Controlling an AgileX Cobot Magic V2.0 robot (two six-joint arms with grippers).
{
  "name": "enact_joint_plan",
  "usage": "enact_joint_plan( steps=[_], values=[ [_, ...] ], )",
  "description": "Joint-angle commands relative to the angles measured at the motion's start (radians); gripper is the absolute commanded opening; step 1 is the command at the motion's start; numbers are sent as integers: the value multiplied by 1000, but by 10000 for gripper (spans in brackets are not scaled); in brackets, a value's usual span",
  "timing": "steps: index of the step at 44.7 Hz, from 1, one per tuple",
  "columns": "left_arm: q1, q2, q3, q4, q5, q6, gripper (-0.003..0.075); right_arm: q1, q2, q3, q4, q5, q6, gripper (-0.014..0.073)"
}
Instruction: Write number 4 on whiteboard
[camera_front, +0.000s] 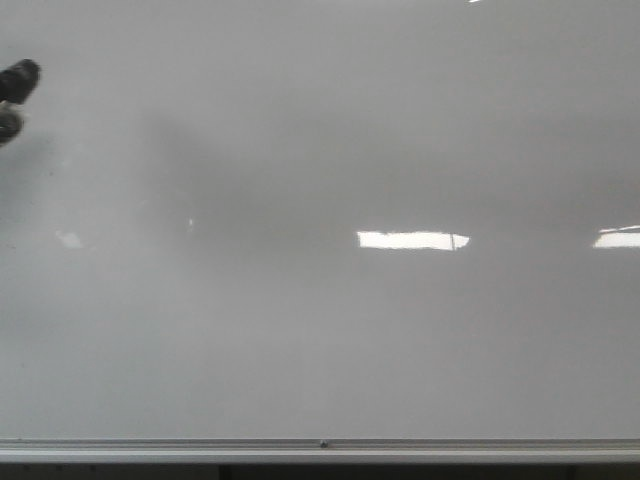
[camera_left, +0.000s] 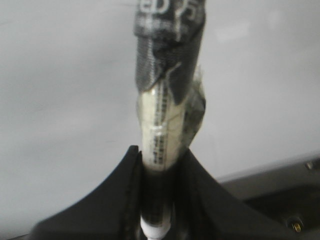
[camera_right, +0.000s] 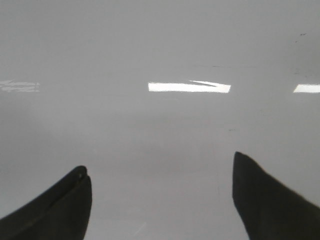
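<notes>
Left gripper clamps marker

Right hand, fingers wide apart, before the glossy whiteboard.

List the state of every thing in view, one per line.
whiteboard: blank, no 4 drawn yet, glossy with light reflections.
marker: wrapped in tape, clamped in the left gripper, tip out of frame.
left gripper: shut on the marker.
right gripper: open, empty, facing the board.
rail: along the board's lower edge.
</notes>
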Motion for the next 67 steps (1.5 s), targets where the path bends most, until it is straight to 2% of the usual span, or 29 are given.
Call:
enact_joint_plan(
  steps=[1, 7, 21, 28, 37, 44, 51, 56, 60, 67],
  values=[
    [-95, -40, -75, -143, 122, 202, -20, -1, 15, -34, -9, -82, -4, 596],
    [-248, -40, -112, -223, 203, 368, -20, -1, 15, -34, -9, -82, -4, 596],
    [-551, -40, -118, -223, 208, 586, -20, -1, 17, -34, -9, -69, -4, 596],
    [-627, -40, -118, -221, 196, 601, -20, -1, 23, -34, -9, -63, -4, 596],
    [-646, -40, -118, -223, 182, 601, -20, 26, 57, -59, 1, 3, -51, 596],
    [-646, -40, -118, -225, 138, 601, -20, 137, 172, -149, 85, 108, -228, 596],
    [-646, -40, -118, -225, 115, 621, -20, 335, 336, -241, 267, 227, -526, 596],
    [-646, -40, -118, -225, 113, 628, -20, 473, 443, -281, 386, 230, -663, 596],
    [-646, -40, -118, -225, 113, 643, -20, 565, 526, -315, 417, 217, -723, 596],
    [-646, -40, -118, -225, 86, 645, -20, 658, 668, -380, 420, 197, -744, 596]
  ],
)
